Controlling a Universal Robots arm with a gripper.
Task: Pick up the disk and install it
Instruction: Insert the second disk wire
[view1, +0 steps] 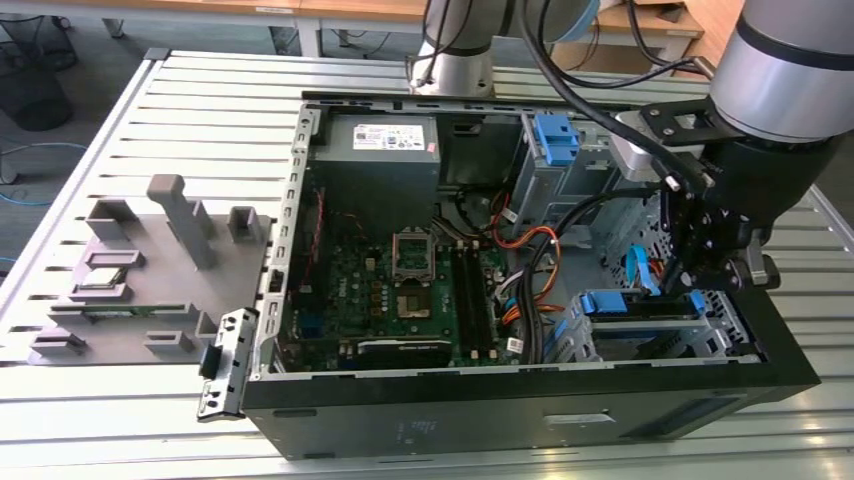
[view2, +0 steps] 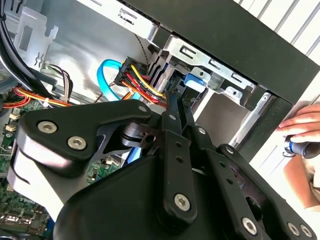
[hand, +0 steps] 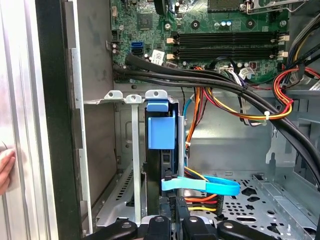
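Note:
The disk sits edge-up in the metal drive cage at the case's front corner, on the exterior view's right. Its blue carrier frame tops the slot in both wrist views, at the disk and the disk. My gripper hangs just above the cage. Its thin black fingers lie side by side with a narrow gap, so the gripper is nearly shut, tips close against the carrier's end. Whether they touch it I cannot tell. The gripper shows beside the drive's dark edge.
A light-blue data cable and red-yellow power wires lie right by the cage. Black cable bundles cross over the motherboard. An empty blue bracket sits at the case's far end. A person's hand rests outside the case wall.

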